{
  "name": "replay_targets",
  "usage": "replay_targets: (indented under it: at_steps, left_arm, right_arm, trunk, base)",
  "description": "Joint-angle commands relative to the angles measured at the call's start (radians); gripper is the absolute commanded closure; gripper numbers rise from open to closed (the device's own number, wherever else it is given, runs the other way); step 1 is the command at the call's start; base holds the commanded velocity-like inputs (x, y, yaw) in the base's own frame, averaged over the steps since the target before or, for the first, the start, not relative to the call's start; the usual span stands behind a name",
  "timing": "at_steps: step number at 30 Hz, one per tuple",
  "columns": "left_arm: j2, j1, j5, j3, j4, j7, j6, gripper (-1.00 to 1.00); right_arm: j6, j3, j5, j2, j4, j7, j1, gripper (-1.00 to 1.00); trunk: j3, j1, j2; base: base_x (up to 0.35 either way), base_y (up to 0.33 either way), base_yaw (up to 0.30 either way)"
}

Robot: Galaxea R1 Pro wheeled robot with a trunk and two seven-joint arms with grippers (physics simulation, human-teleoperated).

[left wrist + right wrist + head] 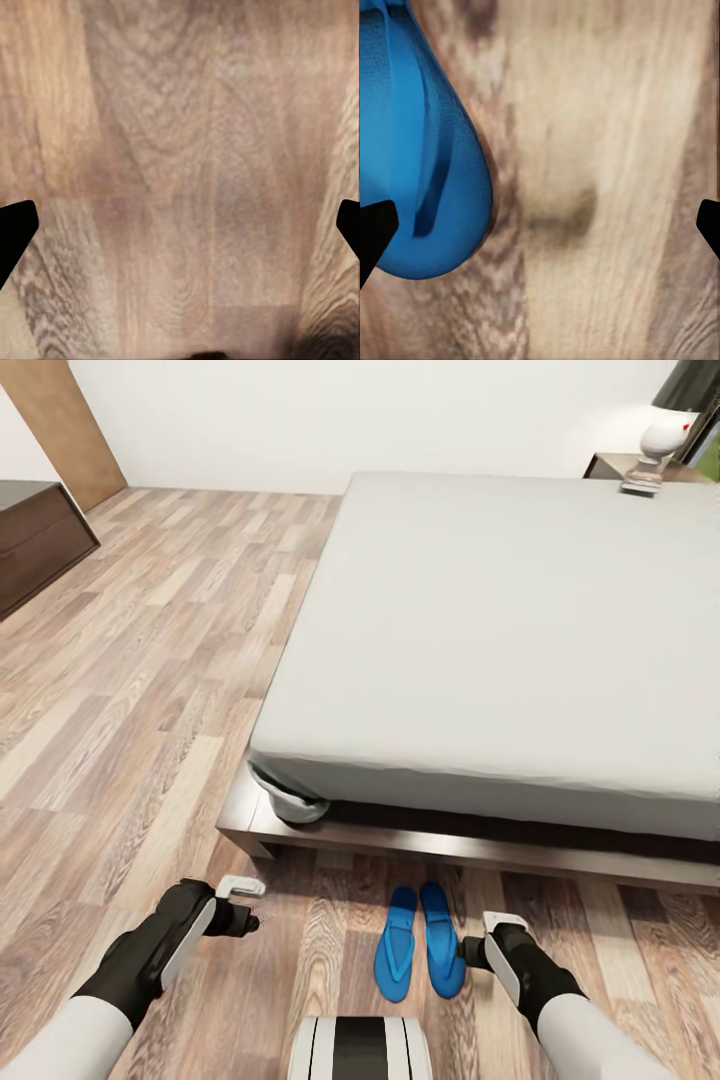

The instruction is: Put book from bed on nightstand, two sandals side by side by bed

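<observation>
- Sandals [420, 942] paired on floor [150, 690], near edge of bed [500, 620]: done.
- Book at far nightstand [618, 465]: unconfirmed.
- Left claw [250, 905], right claw [478, 950]: spread, empty.

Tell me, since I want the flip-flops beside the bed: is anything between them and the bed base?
Nothing visible. The two sandals lie side by side on the bare wood floor, just in front of the bed base. The right claw hangs open beside them, with the right sandal's heel partly between its fingers.
</observation>
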Motion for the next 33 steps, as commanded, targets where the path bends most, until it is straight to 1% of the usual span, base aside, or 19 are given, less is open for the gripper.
replay_targets:
  at_steps: [1,3,4,7,8,12,13,17,18,21,25,30,33]
  left_arm:
    - [0.005,-0.001,0.003,-0.002,0.030,0.000,-0.021,-1.00]
    - [0.011,-0.001,0.004,-0.002,0.093,-0.002,-0.065,-1.00]
    - [0.011,-0.001,0.004,-0.002,0.093,-0.002,-0.065,-1.00]
    - [0.017,-0.001,0.005,-0.001,0.181,-0.003,-0.123,-1.00]
    - [0.017,-0.001,0.005,-0.001,0.181,-0.003,-0.123,-1.00]
    - [0.020,-0.002,0.008,-0.001,0.263,-0.004,-0.191,-1.00]
    - [0.020,-0.002,0.008,-0.001,0.263,-0.004,-0.191,-1.00]
    - [0.020,-0.002,0.009,-0.001,0.309,-0.003,-0.247,-1.00]
    - [0.020,-0.002,0.009,-0.001,0.309,-0.003,-0.247,-1.00]
    - [0.019,-0.002,0.009,-0.002,0.332,-0.003,-0.282,-1.00]
    - [0.019,-0.002,0.008,-0.002,0.344,-0.003,-0.305,-1.00]
    - [0.019,-0.002,0.008,-0.002,0.350,-0.002,-0.316,-1.00]
    - [0.018,-0.002,0.008,-0.002,0.353,-0.002,-0.323,-1.00]
  right_arm:
    - [0.003,-0.004,-0.005,0.001,-0.001,-0.005,0.000,-1.00]
    - [0.003,-0.004,-0.004,0.001,0.001,-0.006,0.001,-1.00]
    - [0.003,-0.004,-0.004,0.001,0.001,-0.006,0.001,-1.00]
    - [-0.005,-0.004,-0.003,0.001,0.001,-0.006,0.003,-1.00]
    - [-0.005,-0.004,-0.003,0.001,0.001,-0.006,0.003,-1.00]
    - [-0.033,-0.003,-0.002,0.001,0.000,-0.006,0.009,-1.00]
    - [-0.033,-0.003,-0.002,0.001,0.000,-0.006,0.009,-1.00]
    - [-0.050,-0.003,-0.003,0.001,0.001,-0.006,0.013,-1.00]
    - [-0.050,-0.003,-0.003,0.001,0.001,-0.006,0.013,-1.00]
    - [-0.056,-0.003,-0.003,0.002,0.001,-0.006,0.023,-1.00]
    - [-0.060,-0.003,-0.003,0.002,0.001,-0.006,0.039,-1.00]
    - [-0.063,-0.004,-0.003,0.001,0.001,-0.006,0.056,-1.00]
    - [-0.076,-0.005,-0.003,-0.001,0.000,-0.006,0.079,-1.00]
  trunk:
    - [0.003,-0.001,0.000]
    - [0.011,-0.001,0.000]
    - [0.015,-0.002,0.001]
    - [0.027,-0.003,0.001]
    - [0.030,-0.004,0.002]
    - [0.046,-0.006,0.003]
    - [0.050,-0.006,0.003]
    - [0.065,-0.008,0.004]
    - [0.069,-0.008,0.004]
    - [0.081,-0.010,0.005]
    - [0.096,-0.011,0.006]
    - [0.115,-0.014,0.007]
    - [0.127,-0.015,0.007]
  base:
    - [0.000,0.000,0.000]
    - [0.000,0.000,0.000]
    - [0.000,0.000,0.000]
    - [0.000,0.000,0.000]
    - [0.000,0.000,0.000]
    - [0.000,0.000,0.000]
    - [0.000,0.000,0.000]
    - [0.000,0.000,0.000]
    - [0.000,0.000,0.000]
    - [0.000,0.000,0.000]
    - [0.000,0.000,0.000]
    - [0.000,0.000,0.000]
    - [0.000,0.000,0.000]
